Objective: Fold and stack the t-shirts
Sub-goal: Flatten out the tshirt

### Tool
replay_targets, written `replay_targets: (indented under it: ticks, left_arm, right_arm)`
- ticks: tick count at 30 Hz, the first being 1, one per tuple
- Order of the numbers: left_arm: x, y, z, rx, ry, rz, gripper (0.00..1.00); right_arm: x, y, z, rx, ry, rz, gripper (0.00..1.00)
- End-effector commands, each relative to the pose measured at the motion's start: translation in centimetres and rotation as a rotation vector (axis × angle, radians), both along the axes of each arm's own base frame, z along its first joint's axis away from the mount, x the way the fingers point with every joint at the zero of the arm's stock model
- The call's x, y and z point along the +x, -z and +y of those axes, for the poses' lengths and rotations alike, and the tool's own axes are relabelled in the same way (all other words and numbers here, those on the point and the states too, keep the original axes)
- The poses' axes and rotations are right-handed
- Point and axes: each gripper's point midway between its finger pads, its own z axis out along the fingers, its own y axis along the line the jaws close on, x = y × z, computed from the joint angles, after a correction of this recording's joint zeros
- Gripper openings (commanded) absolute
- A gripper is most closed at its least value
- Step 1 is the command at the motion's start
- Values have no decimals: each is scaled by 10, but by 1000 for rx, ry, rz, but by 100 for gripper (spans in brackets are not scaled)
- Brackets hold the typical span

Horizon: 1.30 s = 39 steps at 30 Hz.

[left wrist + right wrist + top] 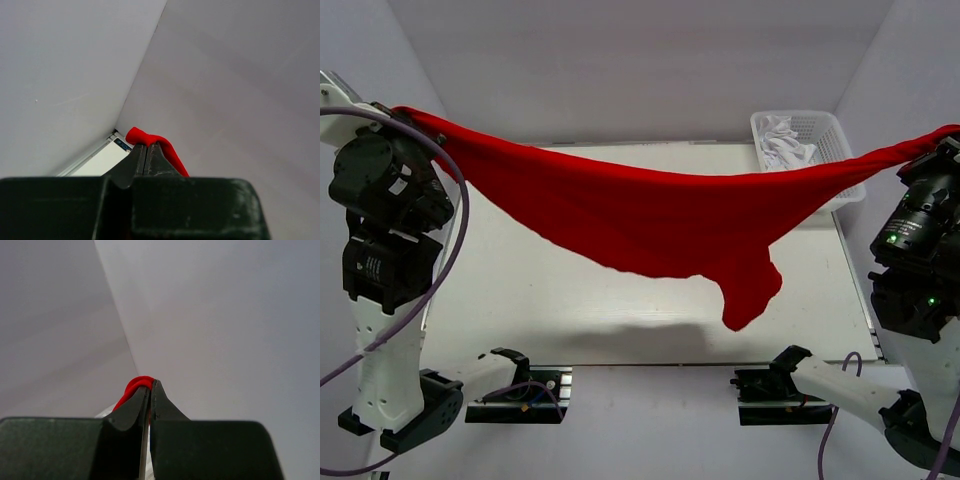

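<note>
A red t-shirt point(650, 215) hangs stretched in the air above the white table point(520, 290), sagging in the middle, with a sleeve dangling at its lower right. My left gripper point(402, 112) is raised at the far left and shut on one end of the shirt; the red cloth point(150, 139) pokes out past its tips in the left wrist view. My right gripper point(942, 140) is raised at the far right and shut on the other end; red cloth point(136, 386) bunches at its tips in the right wrist view.
A white basket point(840, 140) with white garments point(785, 145) in it stands at the back right of the table. Grey walls close in on both sides and the back. Both arm bases sit at the near edge.
</note>
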Motion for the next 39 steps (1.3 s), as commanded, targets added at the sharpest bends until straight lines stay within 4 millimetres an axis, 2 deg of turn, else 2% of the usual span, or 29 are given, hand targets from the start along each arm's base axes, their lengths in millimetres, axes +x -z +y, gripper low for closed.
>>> replay_targets:
  ticks: [1,7,10,11,13,14,19,20,23,24,26,29,31,32,35,36,38,39]
  left_arm:
    - [-17,-7,12,-4,-43,-18,0]
    - [-42,2,23,-39,-58,-24,0]
    - [-40,12,13,-46,10,-13,0]
    - [-39,9,5,-37,71,-25,0]
    - [-32,22,0,-37,91,14,0]
    - [-20,28,-8,-32,111,43,0]
    - [3,50,-17,-33,112,126,0]
    - [8,56,-19,-28,111,140,0]
    - [21,63,-20,-24,86,161,0]
    - [24,62,-22,-23,86,164,0]
    - [29,66,-18,-19,45,185,0]
    - [43,74,-18,-10,9,216,0]
    - [54,88,-21,3,-2,252,0]
    - [58,88,-23,-4,-2,235,0]
    - [82,111,-31,14,-4,284,0]
    - [87,113,-33,15,-4,286,0]
    - [106,132,-36,34,-28,340,0]
    - [113,137,-37,38,-37,352,0]
  right_arm:
    - [-17,-5,-14,39,12,-45,0]
    - [-34,10,-29,74,11,-48,0]
    - [-28,21,-21,78,-28,-29,0]
    - [-23,26,-17,110,-42,-40,0]
    - [-11,40,-6,72,-51,10,0]
    - [-7,41,-3,73,-58,4,0]
    - [9,45,11,66,-57,17,0]
    - [14,51,14,57,-54,31,0]
    - [16,50,14,64,-23,8,0]
    - [23,60,17,-3,4,68,0]
    - [27,57,20,0,17,42,0]
    - [46,64,33,-32,26,74,0]
    - [61,77,41,-82,45,120,0]
    - [69,78,44,-81,53,97,0]
    - [100,106,59,-149,94,189,0]
    - [104,109,54,-149,124,201,0]
    - [127,123,60,-166,145,236,0]
    - [133,125,61,-163,147,234,0]
